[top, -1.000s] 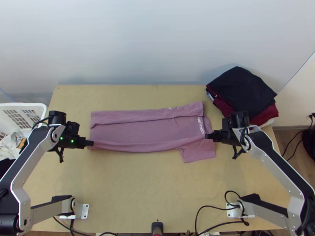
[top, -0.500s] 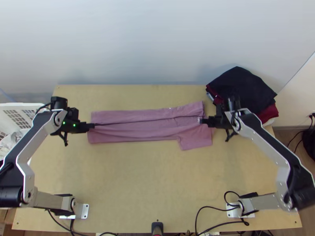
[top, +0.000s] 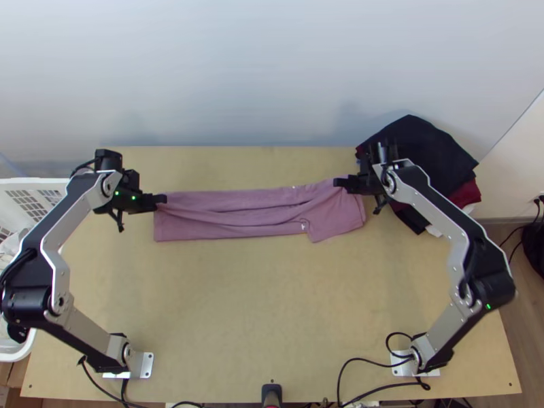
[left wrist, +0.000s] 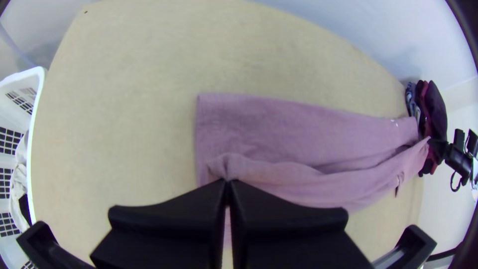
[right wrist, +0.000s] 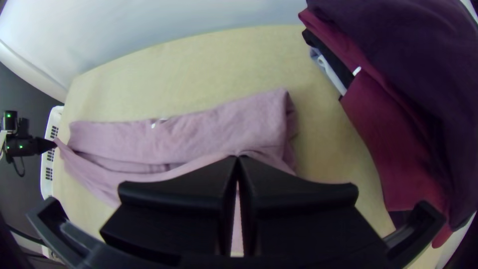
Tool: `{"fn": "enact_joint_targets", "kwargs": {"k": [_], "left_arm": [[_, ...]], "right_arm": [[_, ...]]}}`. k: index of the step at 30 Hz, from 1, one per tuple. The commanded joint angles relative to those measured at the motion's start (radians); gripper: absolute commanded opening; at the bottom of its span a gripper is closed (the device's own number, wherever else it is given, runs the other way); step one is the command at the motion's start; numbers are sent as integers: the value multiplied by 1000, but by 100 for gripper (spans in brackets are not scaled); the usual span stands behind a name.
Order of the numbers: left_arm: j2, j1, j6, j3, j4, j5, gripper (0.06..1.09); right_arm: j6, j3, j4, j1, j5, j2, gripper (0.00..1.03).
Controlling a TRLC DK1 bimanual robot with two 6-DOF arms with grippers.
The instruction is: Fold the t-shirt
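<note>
Mauve t-shirt (top: 231, 228) is pinched at each end between closed jaws.

No word, number or sign can be read. The t-shirt (right wrist: 239, 122) carries some small white marks (left wrist: 394, 122), which are too small for reading. A little white patch (right wrist: 356, 70) by the dark red cloth (right wrist: 388, 149) is also not readable.

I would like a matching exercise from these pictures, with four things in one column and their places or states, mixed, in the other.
1. Pink t-shirt
2. Left gripper
3. Right gripper
4. White basket

A. Beside the table
B. Shut on cloth near the clothes pile
C. In a long, narrow strip
D. Shut on cloth at the end nearer the basket

Pairs: 1-C, 2-D, 3-B, 4-A
</note>
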Motion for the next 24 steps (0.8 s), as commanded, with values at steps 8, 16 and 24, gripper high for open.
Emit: {"fn": "enact_joint_targets", "kwargs": {"k": [8, 16, 24], "left_arm": [[163, 31, -31, 137, 12, -33, 10], [218, 62, -31, 153, 43, -52, 10], [204, 53, -66, 140, 52, 5, 84]], "right_arm": [[-24, 148, 2, -12, 57, 179, 3], [-24, 183, 2, -18, 99, 228, 3], [-24, 177, 5, -5, 106, 222, 47]]}}
